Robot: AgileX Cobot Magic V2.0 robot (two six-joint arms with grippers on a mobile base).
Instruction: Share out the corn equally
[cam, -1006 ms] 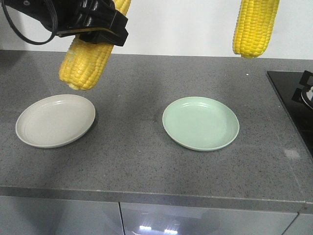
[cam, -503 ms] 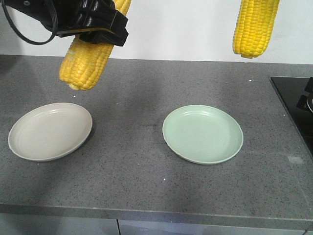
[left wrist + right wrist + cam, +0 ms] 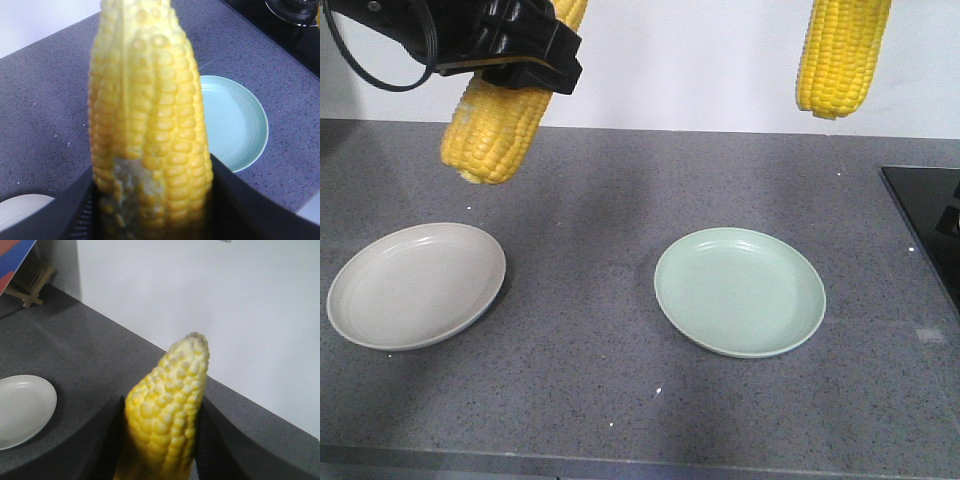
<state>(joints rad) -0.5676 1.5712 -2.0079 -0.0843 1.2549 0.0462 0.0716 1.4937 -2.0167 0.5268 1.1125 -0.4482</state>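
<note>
The left gripper clamps one corn cob, the right gripper a second cob — both aloft. Beneath them, the beige plate and green plate have drawn nearer — one cob each seems next.

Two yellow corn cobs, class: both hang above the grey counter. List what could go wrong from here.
The left gripper holds its yellow corn cob high above the shallow beige plate; released, it may bounce or roll off. The right yellow cob seems offset from the round green plate and could miss.
</note>
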